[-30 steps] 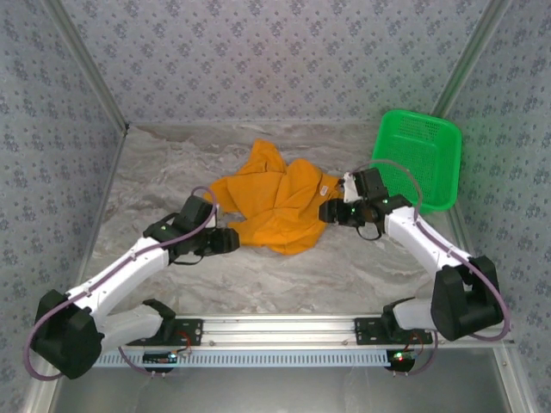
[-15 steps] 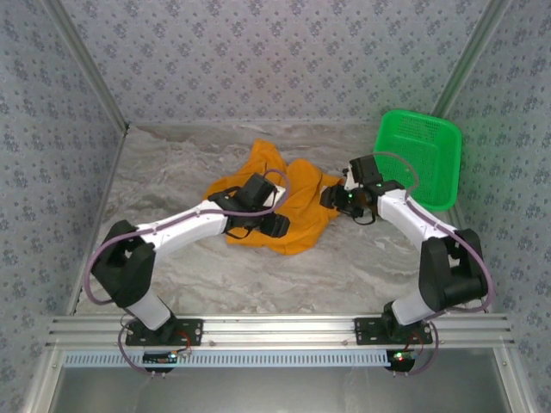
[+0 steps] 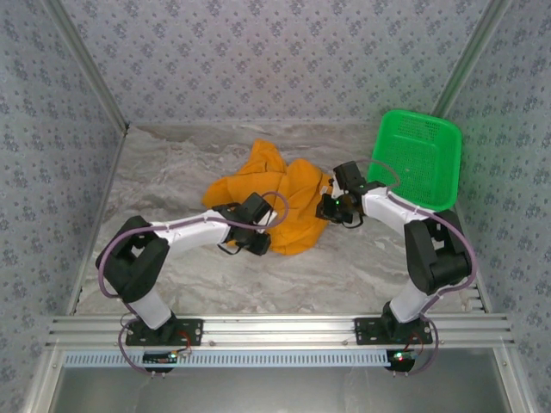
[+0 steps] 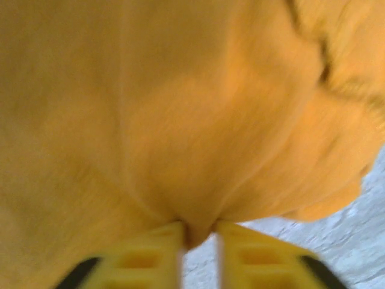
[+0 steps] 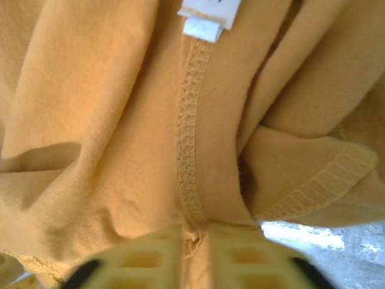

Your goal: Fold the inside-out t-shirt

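Observation:
The inside-out t-shirt (image 3: 275, 198) lies crumpled in an orange-yellow heap at the middle of the table. My left gripper (image 3: 263, 244) is at its near edge, and in the left wrist view its yellow fingers (image 4: 144, 259) pinch a fold of the t-shirt (image 4: 180, 120). My right gripper (image 3: 325, 209) is at the heap's right edge. In the right wrist view the jaws are shut on a stitched seam (image 5: 191, 144) of the t-shirt (image 5: 90, 120), below the white neck label (image 5: 207, 15).
A green mesh basket (image 3: 417, 159) stands at the back right, just behind the right arm. Patterned walls close in the marbled table (image 3: 344, 267) on three sides. Bare tabletop lies in front of the shirt.
Both arms reached in to the shirt: the left gripper moved right to its near edge, the right gripper came down at its right edge. Both then shut on cloth.

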### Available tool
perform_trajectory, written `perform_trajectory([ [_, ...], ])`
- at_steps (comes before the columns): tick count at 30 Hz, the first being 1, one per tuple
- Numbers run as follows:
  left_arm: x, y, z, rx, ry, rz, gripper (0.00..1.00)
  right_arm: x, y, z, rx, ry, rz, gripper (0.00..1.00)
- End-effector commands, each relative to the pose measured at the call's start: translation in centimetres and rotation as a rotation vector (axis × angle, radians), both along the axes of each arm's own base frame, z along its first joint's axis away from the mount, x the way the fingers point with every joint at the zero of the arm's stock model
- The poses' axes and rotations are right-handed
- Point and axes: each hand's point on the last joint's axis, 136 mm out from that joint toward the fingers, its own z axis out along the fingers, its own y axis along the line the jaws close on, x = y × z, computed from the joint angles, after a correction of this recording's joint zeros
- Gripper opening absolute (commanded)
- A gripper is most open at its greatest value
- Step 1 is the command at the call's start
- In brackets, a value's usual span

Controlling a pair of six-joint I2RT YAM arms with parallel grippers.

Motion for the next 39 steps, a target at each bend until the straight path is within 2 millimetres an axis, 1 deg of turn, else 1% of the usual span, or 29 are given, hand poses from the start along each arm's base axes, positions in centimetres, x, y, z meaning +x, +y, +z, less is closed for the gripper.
perform_trajectory([
  [1,-0.2,1.5,1.3,0.022,-0.015,0.026,0.01,0.2,0.0,1.6,0.001,-0.045,0.016,0.00],
  [4,0.1,1.8,3.9,-0.021,-0.055,0.030,0.00,1.0,-2.0,4.3,-0.078,-0.111,-0.024,0.00],
  [6,-0.3,1.5,5.7,-0.066,-0.069,-0.004,0.00,1.7,-3.6,6.3,-0.126,-0.161,-0.057,0.00],
  [8,-0.8,1.0,6.9,-0.114,-0.066,-0.025,0.00,2.5,-5.0,8.0,-0.141,-0.196,-0.087,0.00],
  [11,-1.4,-0.5,9.3,-0.216,-0.070,-0.070,0.00,3.5,-5.8,10.6,-0.112,-0.256,-0.092,0.00],
  [12,-1.3,-0.7,10.3,-0.236,-0.090,-0.080,0.00,4.2,-5.6,12.4,-0.092,-0.289,-0.089,0.00],
  [13,-1.3,-0.8,11.1,-0.246,-0.107,-0.091,0.00,4.5,-5.3,13.3,-0.072,-0.307,-0.079,0.00],
  [14,-1.2,-0.9,12.0,-0.257,-0.128,-0.105,0.00,4.0,-4.8,13.7,-0.055,-0.292,-0.056,0.08],
  [15,-1.2,-0.9,12.4,-0.260,-0.149,-0.125,0.00,3.7,-4.3,14.1,-0.036,-0.296,-0.042,0.24],
  [16,-1.2,-0.9,12.5,-0.259,-0.166,-0.140,0.00,3.3,-3.9,14.3,-0.028,-0.299,-0.031,0.33],
  [17,-1.0,-0.7,12.3,-0.251,-0.179,-0.143,0.00,2.8,-3.6,14.2,-0.026,-0.301,-0.019,0.37],
  [18,-0.9,-0.5,11.9,-0.243,-0.181,-0.138,0.03,2.3,-3.5,13.9,-0.032,-0.302,-0.014,0.40],
  [19,-0.8,-0.5,11.6,-0.237,-0.181,-0.131,0.19,1.7,-3.5,13.5,-0.034,-0.297,-0.014,0.42],
  [20,-0.6,-0.3,11.0,-0.227,-0.182,-0.114,0.40,0.9,-3.7,12.2,-0.041,-0.271,-0.018,0.45],
  [21,-0.6,-0.1,10.0,-0.215,-0.172,-0.101,0.48,0.1,-4.0,11.5,-0.044,-0.256,-0.024,0.46],
  [24,-1.2,0.6,6.9,-0.181,-0.126,-0.075,0.57,-1.9,-4.6,9.5,-0.058,-0.218,-0.025,0.47],
  [26,-2.1,0.5,5.2,-0.160,-0.098,-0.085,0.60,-2.8,-5.1,8.7,-0.070,-0.205,-0.023,0.47],
  [29,-3.2,0.6,3.0,-0.087,-0.115,-0.107,0.63,-3.8,-5.3,7.6,-0.073,-0.184,-0.012,0.47],
  [31,-2.8,1.5,1.9,-0.016,-0.163,-0.086,0.66,-4.3,-5.3,7.1,-0.076,-0.174,0.001,0.47],
  [33,-1.7,3.0,1.1,0.064,-0.224,-0.040,0.70,-4.5,-5.3,6.6,-0.075,-0.161,-0.001,0.47],
  [35,-0.5,3.5,0.8,0.102,-0.287,-0.025,0.69,-4.5,-5.1,6.6,-0.059,-0.158,-0.006,0.48],
  [36,0.0,3.3,0.6,0.104,-0.304,-0.030,0.65,-4.2,-4.7,6.9,-0.044,-0.172,-0.005,0.47],
  [37,0.4,3.0,0.6,0.104,-0.313,-0.035,0.51,-4.2,-4.5,7.1,-0.036,-0.179,-0.003,0.47],
  [38,0.7,2.6,0.8,0.103,-0.314,-0.035,0.31,-4.2,-4.4,7.1,-0.034,-0.181,0.001,0.47],
  [39,1.1,2.2,1.4,0.098,-0.309,-0.030,0.15,-4.1,-4.1,7.4,-0.031,-0.189,0.006,0.47],
])
